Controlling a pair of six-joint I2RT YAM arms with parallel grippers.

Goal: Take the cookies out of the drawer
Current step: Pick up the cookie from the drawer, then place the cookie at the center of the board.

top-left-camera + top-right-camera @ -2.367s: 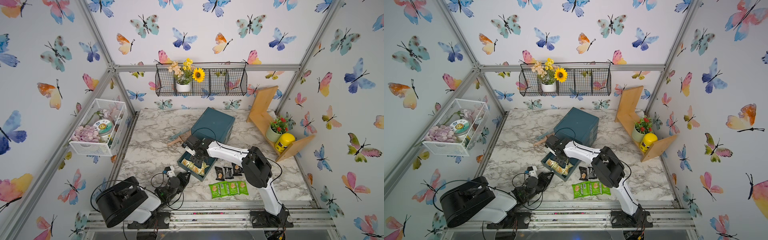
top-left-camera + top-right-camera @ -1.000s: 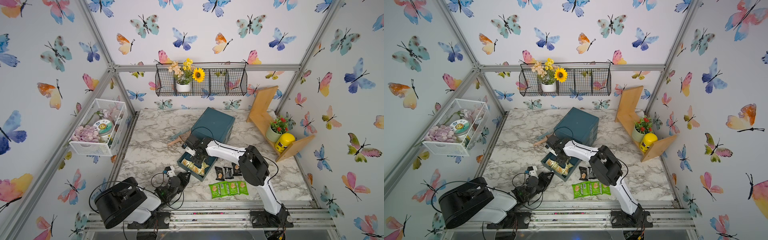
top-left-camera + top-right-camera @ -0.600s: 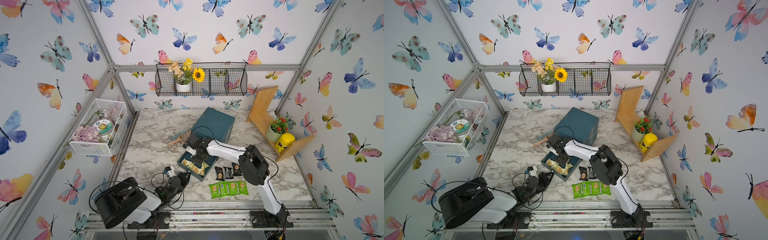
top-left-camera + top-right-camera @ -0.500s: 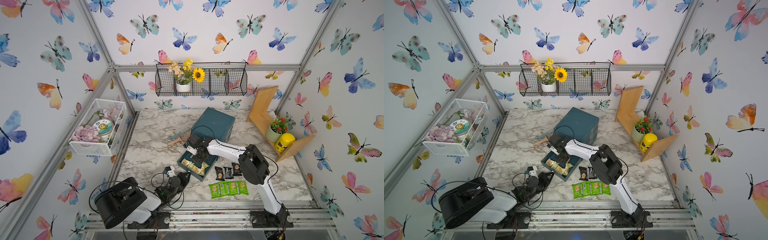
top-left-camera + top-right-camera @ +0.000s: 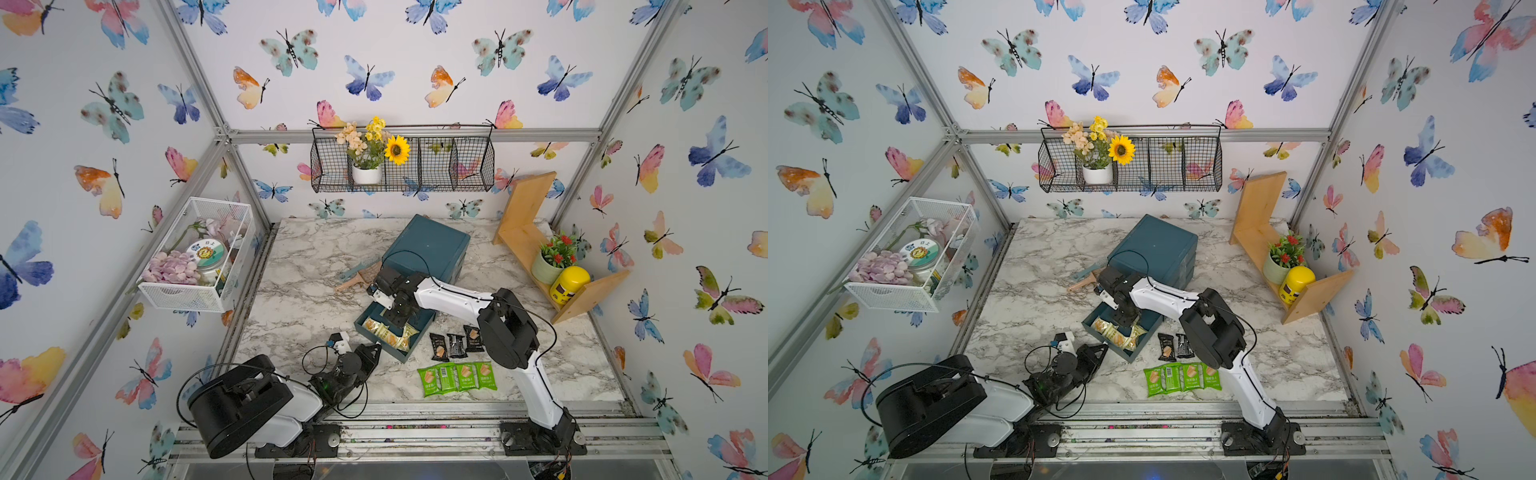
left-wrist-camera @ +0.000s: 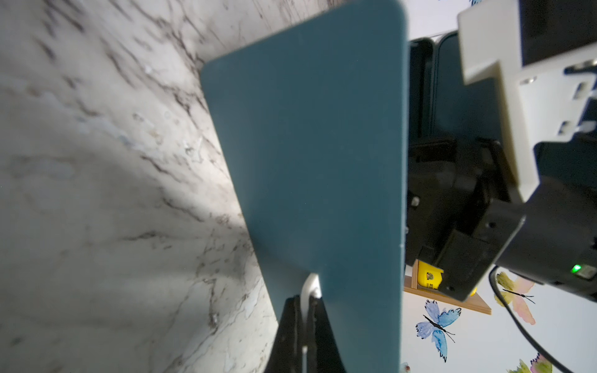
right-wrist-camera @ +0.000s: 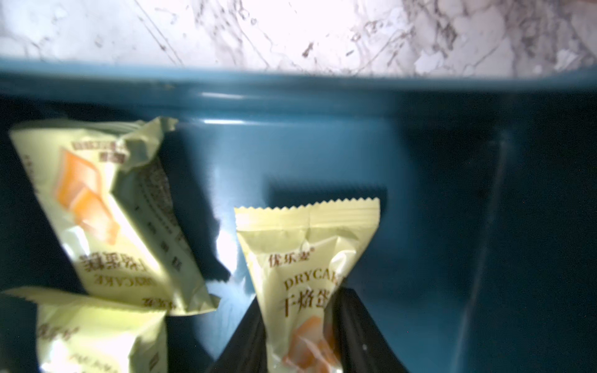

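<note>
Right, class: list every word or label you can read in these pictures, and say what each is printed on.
"优乐麦": pale yellow packet in the right gripper.
"DRYCA", cut off: same packet.
"干焙蛋", partly hidden: same packet.
"DRYCAKE": second pale yellow packet beside it; its small print is blurred.
Too small to read: green packets, black packets, yellow jar.

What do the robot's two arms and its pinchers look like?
Both are made of smooth white tube-shaped links joined by chunky black joints: the left arm and the right arm. Thin black cables loop loosely along each one. The left gripper and the right gripper are black, with flat fingers that taper towards the tips.
</note>
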